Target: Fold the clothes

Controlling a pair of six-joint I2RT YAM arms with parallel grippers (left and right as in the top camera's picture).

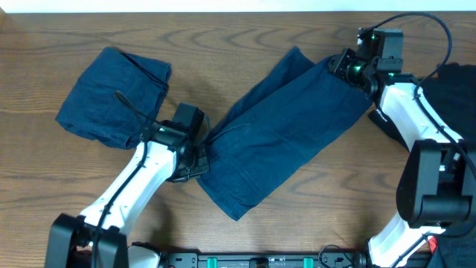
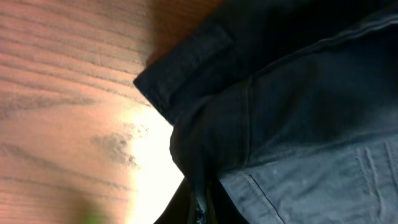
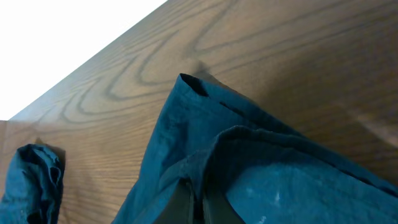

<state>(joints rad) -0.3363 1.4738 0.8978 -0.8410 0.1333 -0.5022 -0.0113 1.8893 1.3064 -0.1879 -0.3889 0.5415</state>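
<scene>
Gripping the dark blue shorts (image 1: 282,138) at both ends, left hand (image 1: 199,153) clenched on the waistband edge and right hand (image 1: 343,65) clenched on the far corner, cloth stretched diagonally across the wooden counter (image 1: 245,30), another folded pair (image 1: 111,97) lying apart at far left.

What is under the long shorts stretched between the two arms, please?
Only the wooden table shows around the long shorts, so they seem to lie straight on it. Anything beneath the fabric itself is covered and cannot be seen.

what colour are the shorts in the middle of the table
The shorts are plain dark navy blue, seen best in the overhead view.
</scene>
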